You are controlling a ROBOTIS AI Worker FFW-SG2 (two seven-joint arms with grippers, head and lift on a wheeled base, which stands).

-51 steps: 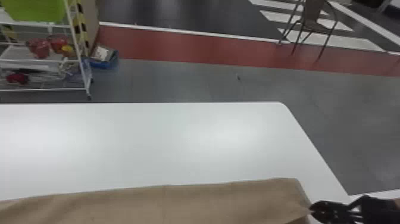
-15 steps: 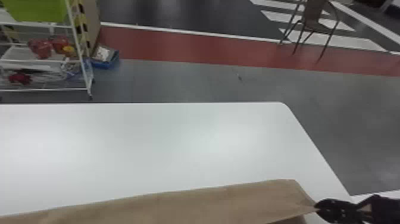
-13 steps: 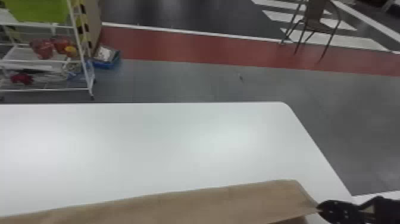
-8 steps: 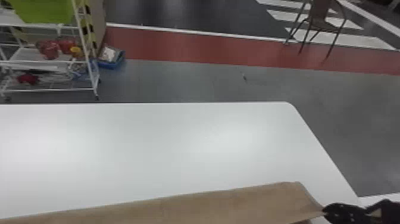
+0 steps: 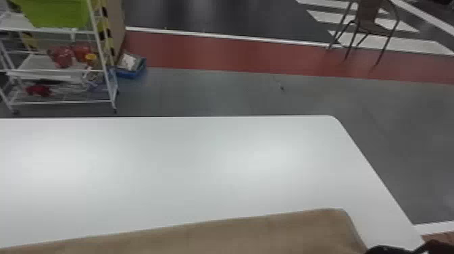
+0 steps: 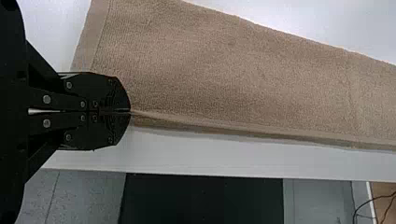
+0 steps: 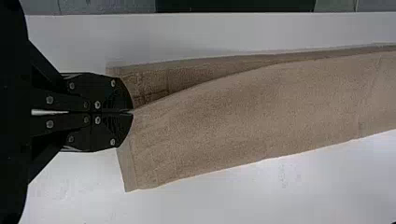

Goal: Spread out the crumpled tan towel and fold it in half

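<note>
Head view: set high and back, facing forward and down over the white table (image 5: 202,162) to the rack (image 5: 100,50), far left, and chair (image 5: 373,27), far right. Left wrist view: close above the towel (image 5: 236,233), left end, facing down and right. Right wrist view: close, right end, facing down and left (roughly mirrored). Wrist views share the table's near edge.

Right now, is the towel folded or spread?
Folded, edges not fully meeting: in the right wrist view, the towel shows a darker layer under the upper one.
</note>
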